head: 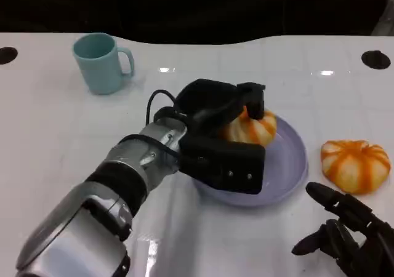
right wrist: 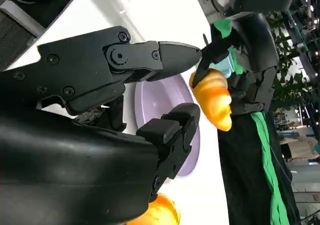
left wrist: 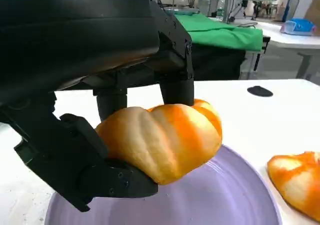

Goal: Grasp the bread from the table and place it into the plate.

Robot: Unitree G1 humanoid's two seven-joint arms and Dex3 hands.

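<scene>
left hand [head: 225, 138], bread [left wrist: 162, 140] held over plate [head: 289, 172]

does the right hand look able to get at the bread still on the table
Probably yes. The right hand sits open just near of the loose bread, with bare table between them. The left hand, holding the other bread over the plate, is off to one side.

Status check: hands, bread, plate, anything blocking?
Left hand grips bread above purple plate. Right hand open, near table edge. Second bread beside plate, mug far off; nothing blocking.
</scene>
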